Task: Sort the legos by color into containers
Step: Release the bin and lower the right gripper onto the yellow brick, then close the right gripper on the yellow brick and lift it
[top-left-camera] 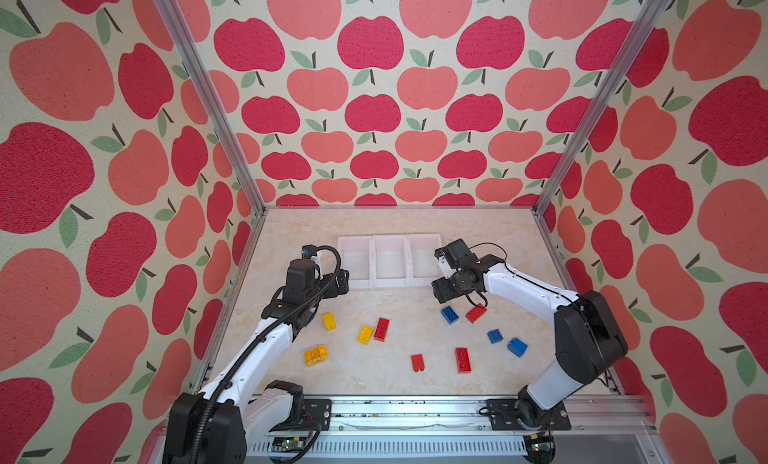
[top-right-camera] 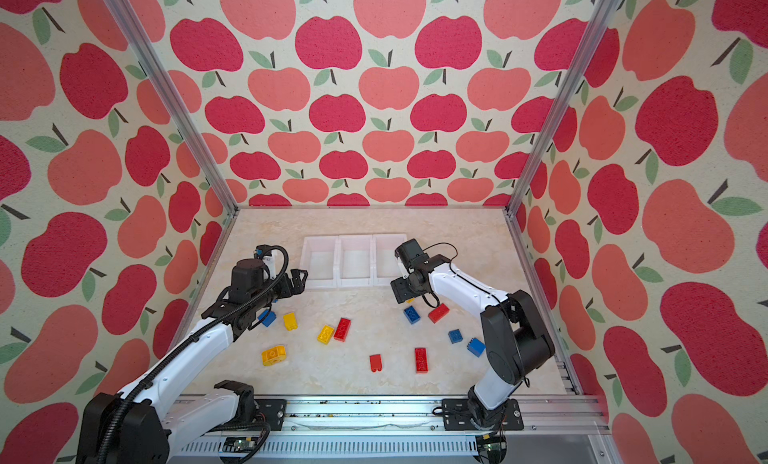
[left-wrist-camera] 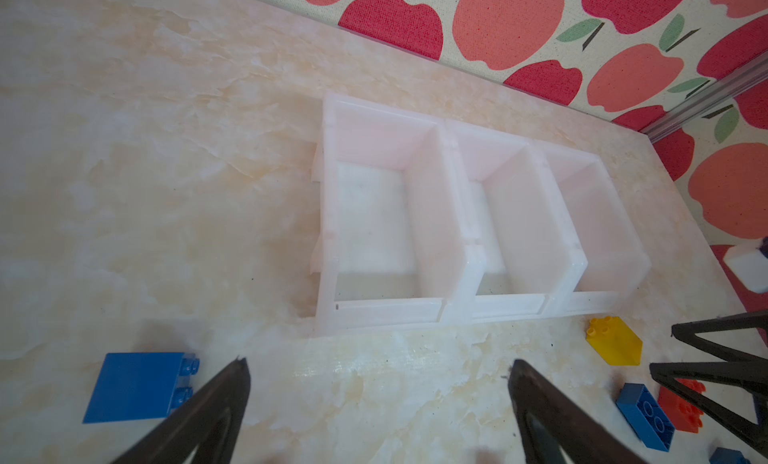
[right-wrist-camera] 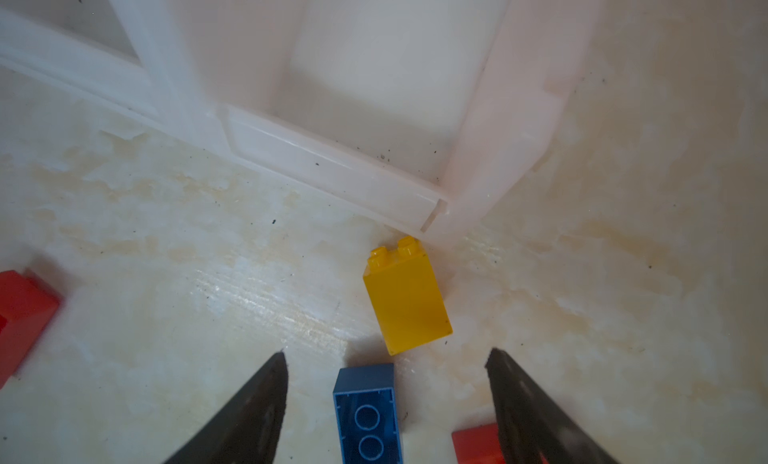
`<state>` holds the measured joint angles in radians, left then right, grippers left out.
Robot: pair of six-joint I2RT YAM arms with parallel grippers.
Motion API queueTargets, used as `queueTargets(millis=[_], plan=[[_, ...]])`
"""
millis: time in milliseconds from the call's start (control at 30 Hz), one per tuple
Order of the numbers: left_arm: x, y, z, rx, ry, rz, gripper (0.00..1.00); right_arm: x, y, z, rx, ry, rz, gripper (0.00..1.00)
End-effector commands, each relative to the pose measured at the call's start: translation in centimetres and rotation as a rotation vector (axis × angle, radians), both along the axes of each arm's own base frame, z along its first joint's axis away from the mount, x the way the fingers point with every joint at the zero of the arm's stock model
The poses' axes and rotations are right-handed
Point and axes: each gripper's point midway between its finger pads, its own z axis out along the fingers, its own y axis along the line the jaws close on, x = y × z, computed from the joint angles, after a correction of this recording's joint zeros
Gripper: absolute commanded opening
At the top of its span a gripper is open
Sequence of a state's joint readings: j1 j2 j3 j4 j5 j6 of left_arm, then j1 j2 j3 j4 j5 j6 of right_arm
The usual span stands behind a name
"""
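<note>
In both top views, the containers (top-left-camera: 390, 280) stood in a row at the far middle of the desk (top-left-camera: 374, 221), the legos (top-left-camera: 381, 329) scattered nearer. In the left wrist view, the left gripper (left-wrist-camera: 378, 361) gaped wide, holding nothing. In the right wrist view, the right gripper (right-wrist-camera: 386, 353) hung open and empty over a blue brick (right-wrist-camera: 368, 416), with a yellow brick (right-wrist-camera: 405, 304) just beside the containers' corner.

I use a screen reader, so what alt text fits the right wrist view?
A glossy yellow studded plastic brick lies on its side on the cream marbled tabletop, close by a corner of the white translucent plastic bin. The right claw stands open, an upturned blue oblong brick showing between its fingers.
</note>
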<state>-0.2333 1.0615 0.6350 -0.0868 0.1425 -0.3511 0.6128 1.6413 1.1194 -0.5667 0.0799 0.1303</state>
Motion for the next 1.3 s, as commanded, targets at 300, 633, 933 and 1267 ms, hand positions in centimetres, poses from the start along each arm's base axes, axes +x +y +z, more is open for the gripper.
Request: queueTargets(millis=[300, 633, 933, 1267], plan=[[-0.1, -0.9, -0.1, -0.009, 0.026, -0.027, 0.99, 1.2, 1.0, -3.4, -0.029, 0.001, 0.086, 0.70], [-0.3, -0.7, -0.4, -0.004, 0.033, -0.023, 0.99, 0.9, 0.5, -5.0, -0.069, 0.027, 0.093, 0.61], [-0.3, -0.8, -0.5, -0.006, 0.038, -0.022, 0.99, 0.6, -0.1, -5.5, -0.094, 0.035, 0.094, 0.40], [-0.7, -0.3, -0.6, 0.001, 0.038, 0.000, 0.99, 0.5, 0.1, -2.9, -0.063, -0.018, 0.091, 0.23]])
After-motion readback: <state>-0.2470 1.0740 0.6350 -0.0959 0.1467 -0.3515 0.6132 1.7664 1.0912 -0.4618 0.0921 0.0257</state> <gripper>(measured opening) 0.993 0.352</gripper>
